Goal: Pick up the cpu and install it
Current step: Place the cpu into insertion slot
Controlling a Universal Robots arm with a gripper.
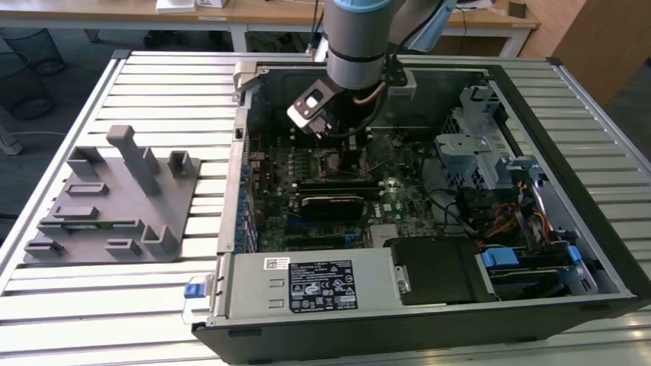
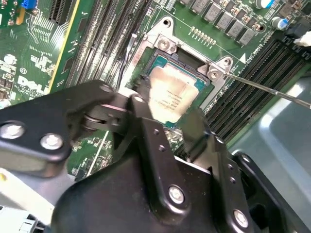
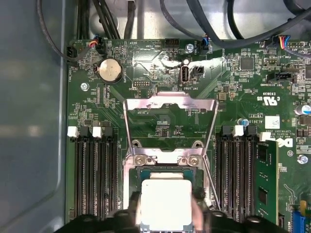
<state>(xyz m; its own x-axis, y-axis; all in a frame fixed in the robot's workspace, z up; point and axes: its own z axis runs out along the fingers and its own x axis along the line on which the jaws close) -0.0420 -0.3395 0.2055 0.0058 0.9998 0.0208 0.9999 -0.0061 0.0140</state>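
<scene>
End effector part open around the cpu in the open socket, metal frame flipped open.

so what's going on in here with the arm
The robot arm is reaching into an open computer case. Its gripper is part open around the cpu, which lies in the motherboard socket, whose metal cover is flipped open. Whether it is seated yet can't be told.

A pale slatted worktable stands before wooden desks, with wire bins on the grey floor.
</scene>
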